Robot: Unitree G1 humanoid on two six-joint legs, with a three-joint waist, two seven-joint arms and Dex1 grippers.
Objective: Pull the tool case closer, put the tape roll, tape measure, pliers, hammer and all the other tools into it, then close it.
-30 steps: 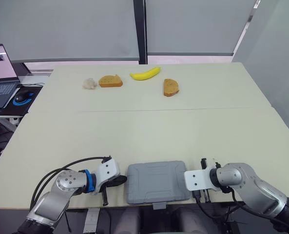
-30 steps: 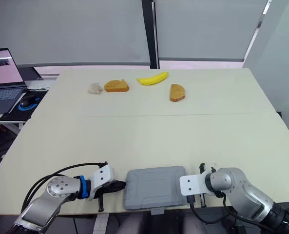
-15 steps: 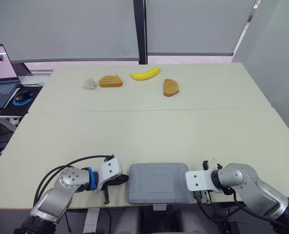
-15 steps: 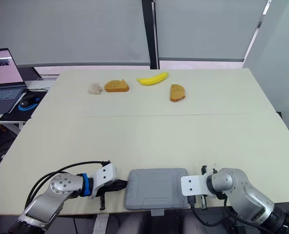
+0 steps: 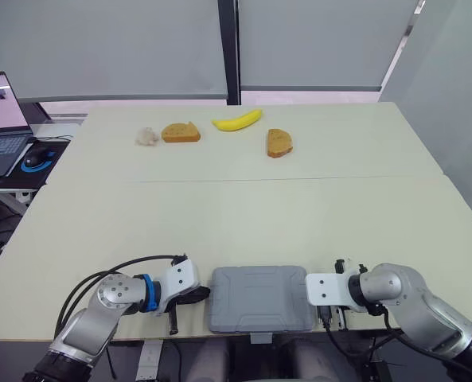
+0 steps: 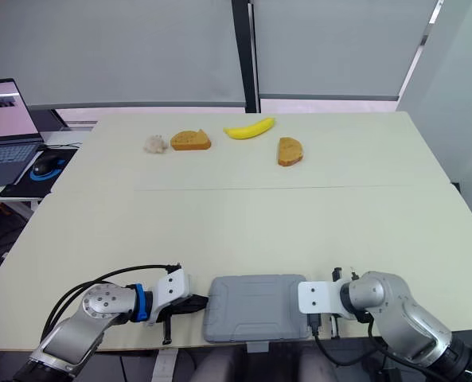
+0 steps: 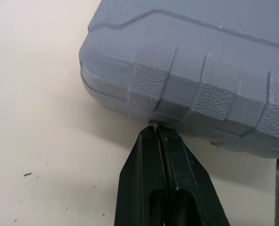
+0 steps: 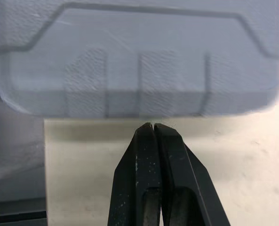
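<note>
Flanking the closed tool case (image 5: 260,298), clenched left gripper (image 7: 155,129) touching it, clenched right gripper (image 8: 152,126) just beside.

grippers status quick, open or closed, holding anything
left gripper: closed, holding nothing, tips at the case side
right gripper: closed, holding nothing, tips by the case's other side
</note>
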